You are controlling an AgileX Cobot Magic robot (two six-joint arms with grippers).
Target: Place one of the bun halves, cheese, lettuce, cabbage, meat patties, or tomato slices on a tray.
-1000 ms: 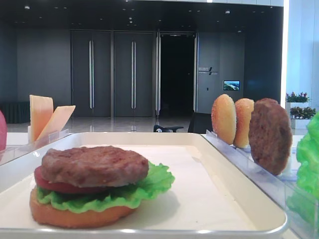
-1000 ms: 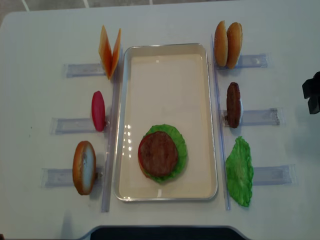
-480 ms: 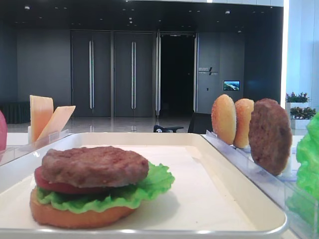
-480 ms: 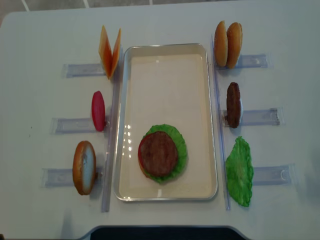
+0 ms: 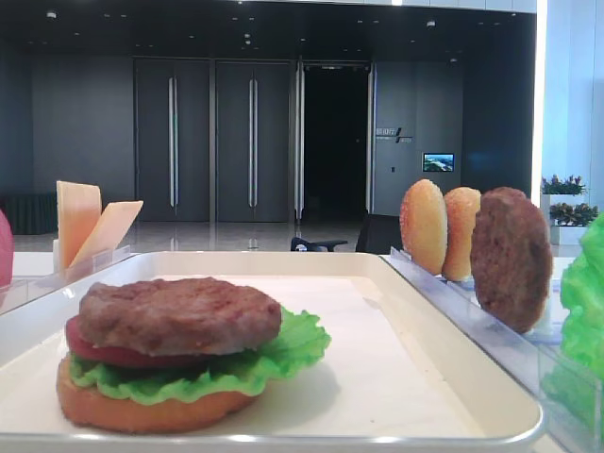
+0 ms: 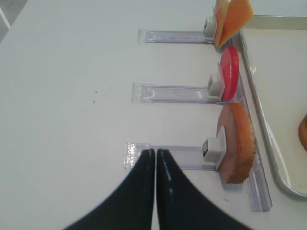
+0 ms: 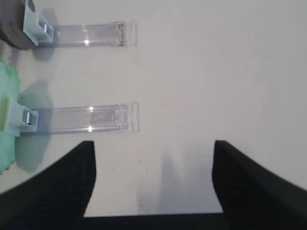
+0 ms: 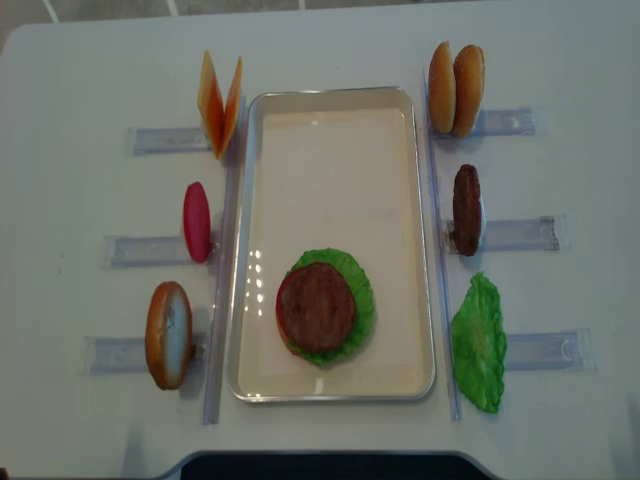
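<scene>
On the white tray [image 8: 330, 93] a meat patty [image 8: 316, 307] tops a stack of tomato, lettuce [image 8: 366, 290] and bun. Standing in racks on the left are cheese [image 8: 220, 100], a tomato slice [image 8: 196, 221] and a bun half [image 8: 168, 334]. The racks on the right hold two bun halves [image 8: 456, 88], a patty [image 8: 466, 209] and lettuce [image 8: 479, 343]. My left gripper [image 6: 156, 152] is shut and empty over the bare table, left of the bun half [image 6: 237, 143]. My right gripper [image 7: 153, 143] is open and empty, right of the lettuce [image 7: 5, 120]. No cabbage shows.
Clear plastic racks [image 8: 150, 140] lie along both long sides of the tray. The table's front edge [image 8: 320, 458] is close below the tray. Both grippers are outside the overhead view.
The dark right gripper that showed at the right edge of the overhead view a second ago has left that view. The food has not moved.
</scene>
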